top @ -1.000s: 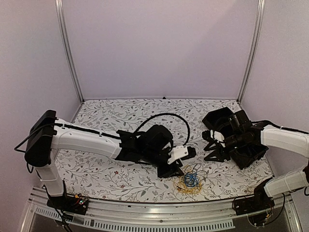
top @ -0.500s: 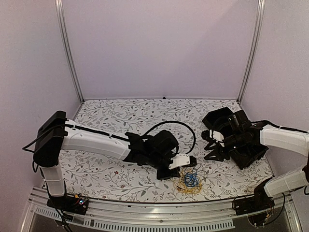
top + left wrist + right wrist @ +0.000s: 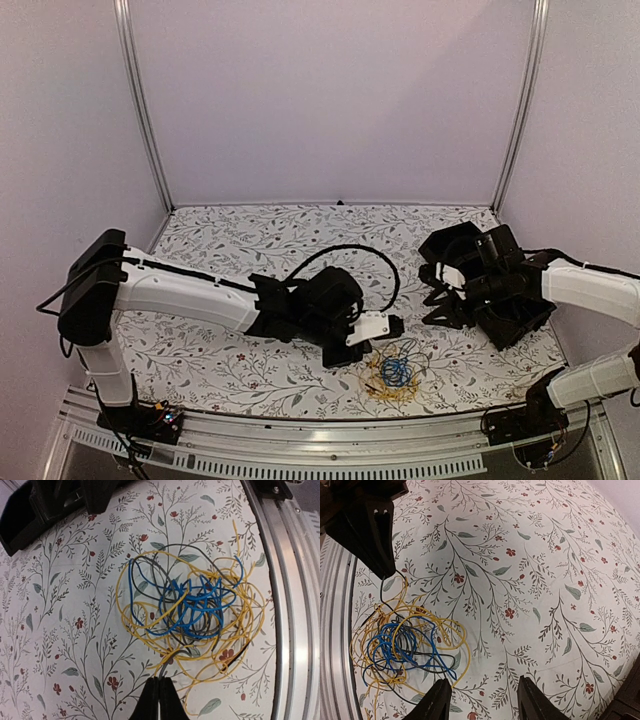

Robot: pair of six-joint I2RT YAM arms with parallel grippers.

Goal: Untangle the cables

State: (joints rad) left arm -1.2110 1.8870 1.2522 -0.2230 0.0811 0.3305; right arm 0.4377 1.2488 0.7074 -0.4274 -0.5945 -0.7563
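The cables (image 3: 190, 615) form a loose, rounded nest of thin glossy wires: yellow loops on the outside, blue coils at the core, and a few dark grey strands. They lie on the table (image 3: 250, 240) near its front edge, just beside a ribbed aluminium rail (image 3: 295, 605). The table's cover is matte, pale and printed with leafy sprigs and red flowers. The left end effector (image 3: 159, 682) has its black, tapered fingers pressed together on a dark strand at the nest's edge. The right end effector (image 3: 485, 702) is spread, holding nothing, over the print beside the nest.
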